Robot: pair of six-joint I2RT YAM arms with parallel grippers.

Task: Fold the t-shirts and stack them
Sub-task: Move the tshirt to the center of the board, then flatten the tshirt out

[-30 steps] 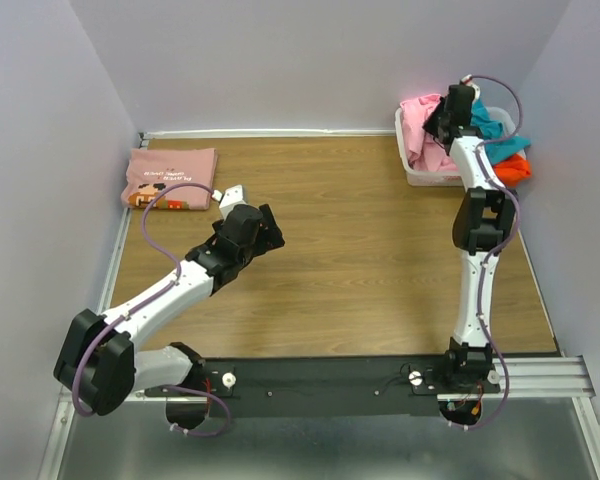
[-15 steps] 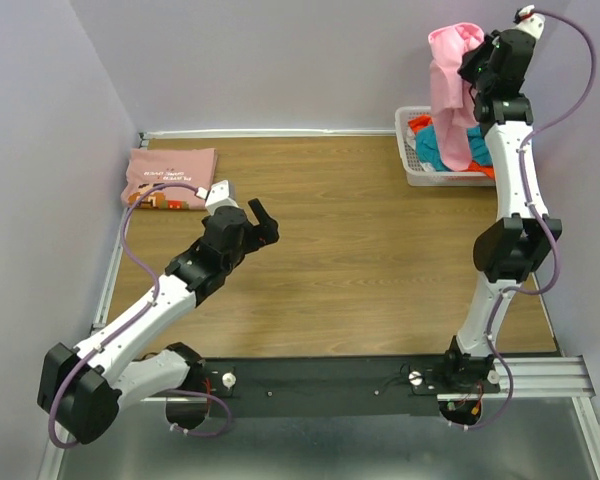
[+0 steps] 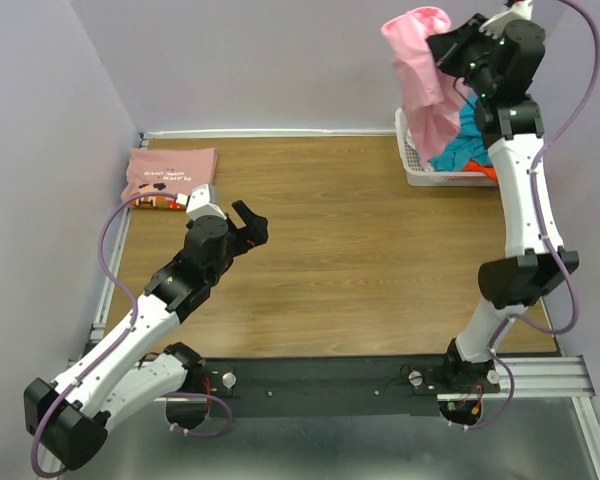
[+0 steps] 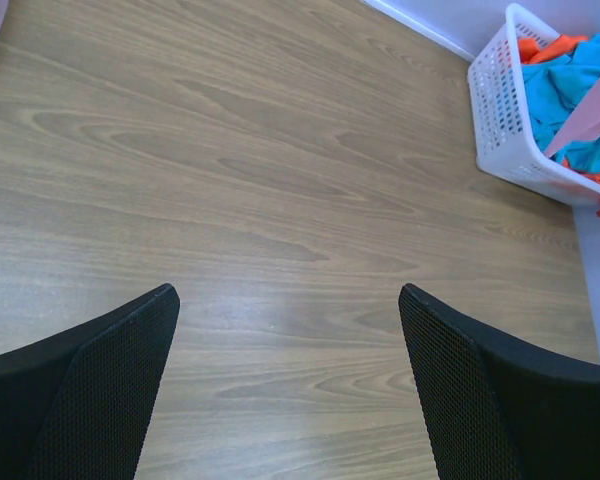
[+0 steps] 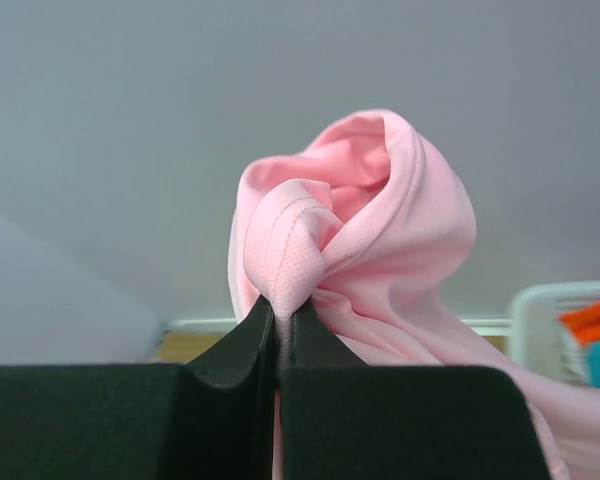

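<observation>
My right gripper (image 3: pixel 442 52) is raised high over the back right corner and is shut on the light-pink t-shirt (image 3: pixel 420 75), which hangs down toward the white basket (image 3: pixel 416 166). In the right wrist view the cloth (image 5: pixel 360 230) bunches up from between my closed fingers (image 5: pixel 230 350). Teal (image 3: pixel 470 135) and orange (image 3: pixel 490 172) t-shirts lie in the basket. A folded dusty-pink t-shirt with a pixel print (image 3: pixel 165 175) lies at the back left. My left gripper (image 3: pixel 242 228) is open and empty above the wooden table (image 4: pixel 280 180).
The basket also shows at the top right of the left wrist view (image 4: pixel 525 130), with teal and orange cloth in it. Grey walls close the table at the back and sides. A black rail (image 3: pixel 360 378) runs along the near edge.
My right gripper has lifted the light-pink t-shirt out of the basket and swung it up and left. My left arm has risen and turned slightly, still open.
</observation>
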